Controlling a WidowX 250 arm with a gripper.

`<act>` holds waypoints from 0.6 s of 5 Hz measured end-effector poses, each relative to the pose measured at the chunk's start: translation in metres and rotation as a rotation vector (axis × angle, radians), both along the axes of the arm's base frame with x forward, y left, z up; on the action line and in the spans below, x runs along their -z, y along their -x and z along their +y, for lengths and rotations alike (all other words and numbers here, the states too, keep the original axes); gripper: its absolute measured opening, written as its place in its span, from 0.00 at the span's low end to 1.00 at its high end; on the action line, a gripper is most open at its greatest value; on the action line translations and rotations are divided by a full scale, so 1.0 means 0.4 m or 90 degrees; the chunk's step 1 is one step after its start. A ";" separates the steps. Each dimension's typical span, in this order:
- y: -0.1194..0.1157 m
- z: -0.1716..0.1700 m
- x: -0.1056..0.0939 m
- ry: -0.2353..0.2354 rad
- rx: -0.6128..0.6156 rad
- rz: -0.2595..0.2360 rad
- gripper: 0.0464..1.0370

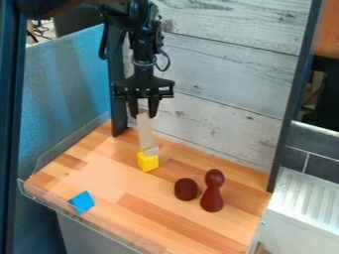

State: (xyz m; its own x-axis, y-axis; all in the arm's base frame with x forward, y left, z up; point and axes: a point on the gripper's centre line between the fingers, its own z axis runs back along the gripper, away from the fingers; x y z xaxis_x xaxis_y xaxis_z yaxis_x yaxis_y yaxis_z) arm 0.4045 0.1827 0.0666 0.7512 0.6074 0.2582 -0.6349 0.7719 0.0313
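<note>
Black two-finger gripper (pixel 143 114) hanging down over a wooden work surface (pixel 109 171), its two fingers closed in on either side of a long beige block (pixel 145 131) and seemingly pinching it by its upper end; the block is directly below the hand, standing on end, its long axis running nearly straight down from the fingertips, with a slight lean that carries the lower end toward the view's right; its narrow end faces down.

Just under that lower end is a small pale piece (pixel 151 151), lying on top of a yellow cube (pixel 148 162); whether the long block touches the pale piece, or hangs a little clear of it, cannot be told.

The step in hand looks like holding the block upright over the cube; from such a pose, any move would seem to call for a slow, steady hand and a firm pinch, since a sideways nudge could knock the small piece off the cube.

Farther out, below the hand and to the view's right, are a dark brown rounded piece (pixel 186 189) and, just beside it, a dark red pawn-like figure (pixel 212 193), upright; below the hand and well to the view's left lies a blue angular block (pixel 82 202), near the surface's edge.
</note>
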 end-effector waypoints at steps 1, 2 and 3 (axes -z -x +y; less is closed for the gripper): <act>0.002 0.001 0.007 -0.003 0.000 0.000 0.37; -0.001 0.001 0.006 -0.007 -0.002 -0.004 0.37; -0.004 0.000 0.005 -0.011 -0.002 -0.008 0.37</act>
